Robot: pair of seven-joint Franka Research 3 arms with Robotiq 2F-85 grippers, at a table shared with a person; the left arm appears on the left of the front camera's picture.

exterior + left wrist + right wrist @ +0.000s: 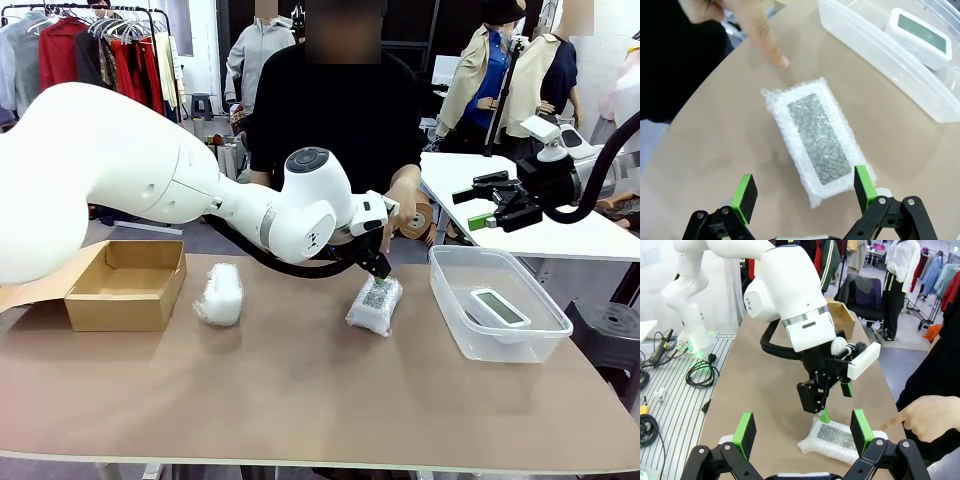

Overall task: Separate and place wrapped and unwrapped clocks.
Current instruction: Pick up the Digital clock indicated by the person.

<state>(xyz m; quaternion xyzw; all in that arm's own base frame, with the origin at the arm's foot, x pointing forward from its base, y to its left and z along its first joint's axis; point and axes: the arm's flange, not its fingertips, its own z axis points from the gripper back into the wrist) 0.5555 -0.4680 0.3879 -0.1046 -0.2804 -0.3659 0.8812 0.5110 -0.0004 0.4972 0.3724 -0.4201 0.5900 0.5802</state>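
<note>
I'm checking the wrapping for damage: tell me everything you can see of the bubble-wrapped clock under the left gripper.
The bubble-wrapped clock is a white rounded-rectangle clock with a greyish screen facing up, seen through clear bubble wrap with no tear visible. It lies flat on the brown table, near the clear bin but apart from it. The open left gripper hangs over one end, pads either side; contact cannot be told. A person's finger points at it without touching.

Robot lab in a garment studio, clothes rack (110, 40) of hanging jackets, floor cables (702, 374), tan worktable (300, 400)
</note>
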